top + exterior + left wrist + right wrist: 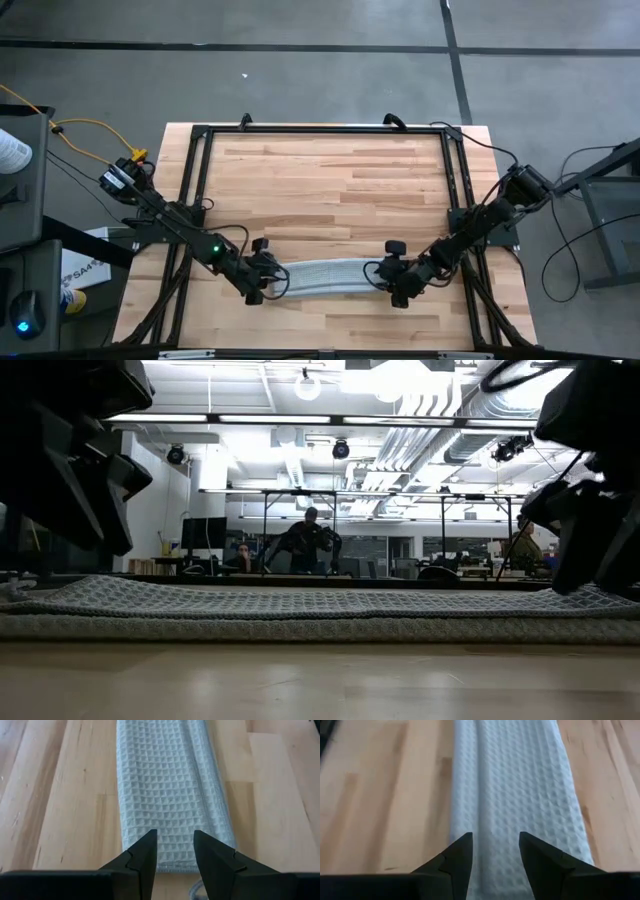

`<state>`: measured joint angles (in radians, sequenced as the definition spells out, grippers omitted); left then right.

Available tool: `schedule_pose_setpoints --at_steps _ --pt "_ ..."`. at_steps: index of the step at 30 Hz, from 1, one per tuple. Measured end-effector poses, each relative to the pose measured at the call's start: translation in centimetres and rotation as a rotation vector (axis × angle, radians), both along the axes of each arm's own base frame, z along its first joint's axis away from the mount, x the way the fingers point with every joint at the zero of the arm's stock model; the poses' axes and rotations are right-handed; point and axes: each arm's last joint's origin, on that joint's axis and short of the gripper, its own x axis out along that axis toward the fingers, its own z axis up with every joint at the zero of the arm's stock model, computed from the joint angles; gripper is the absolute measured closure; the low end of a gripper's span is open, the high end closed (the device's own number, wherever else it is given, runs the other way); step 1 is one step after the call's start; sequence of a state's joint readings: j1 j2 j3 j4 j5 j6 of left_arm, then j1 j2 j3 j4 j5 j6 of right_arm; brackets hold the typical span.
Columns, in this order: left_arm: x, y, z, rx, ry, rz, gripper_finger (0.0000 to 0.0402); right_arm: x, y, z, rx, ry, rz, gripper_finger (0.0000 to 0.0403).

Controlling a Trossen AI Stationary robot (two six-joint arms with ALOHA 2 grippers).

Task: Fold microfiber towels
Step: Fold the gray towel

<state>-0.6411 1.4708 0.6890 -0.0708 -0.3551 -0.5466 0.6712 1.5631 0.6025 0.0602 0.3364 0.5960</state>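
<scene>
Now | waffle-weave microfiber towel [325, 275] lies lower centre, long axis left-right | left gripper [268, 283], right gripper [393, 284] at its ends, both parted, nothing held.

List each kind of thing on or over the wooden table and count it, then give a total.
Microfiber towel, folded into a long strip: 1
Robot grippers, one at each end of the strip: 2, the left gripper and the right gripper, both with open fingers
Total: 3
</scene>
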Motion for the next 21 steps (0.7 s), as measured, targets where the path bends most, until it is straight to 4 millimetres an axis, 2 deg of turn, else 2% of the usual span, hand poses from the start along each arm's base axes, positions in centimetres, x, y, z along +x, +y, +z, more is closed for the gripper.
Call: schedule_pose_setpoints --at_steps 15,21 --pt "-0.05 0.05 -0.06 0.003 0.006 0.009 0.0272 -0.38 0.02 -0.22 -0.018 0.030 0.000 0.0247" --pt "-0.05 0.27 -0.09 0.054 -0.012 0.043 0.0272 -0.31 -0.03 -0.17 -0.036 0.012 -0.011 0.0247"
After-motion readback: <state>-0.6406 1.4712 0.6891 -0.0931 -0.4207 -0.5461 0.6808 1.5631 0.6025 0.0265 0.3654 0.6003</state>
